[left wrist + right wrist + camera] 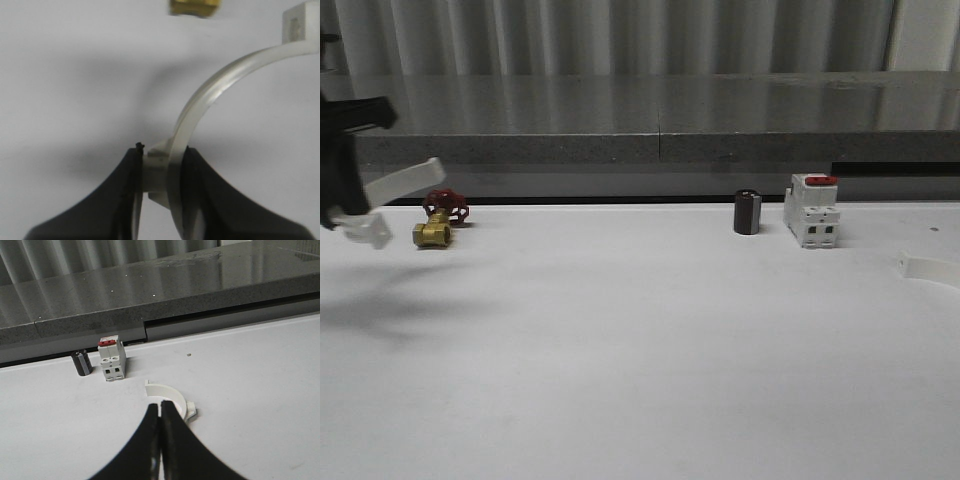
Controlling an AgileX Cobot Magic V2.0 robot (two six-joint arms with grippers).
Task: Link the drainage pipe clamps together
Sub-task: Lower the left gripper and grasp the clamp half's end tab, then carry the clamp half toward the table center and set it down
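Left gripper (162,170) clamped on one white clamp half (210,95) at far left of front view, right gripper (160,415) pressed closed, second clamp half (167,395) flat on table (640,350) behind its fingertips.

A brass valve (437,226), black cylinder (747,212) and white switch (811,211) stand on the table (640,350).
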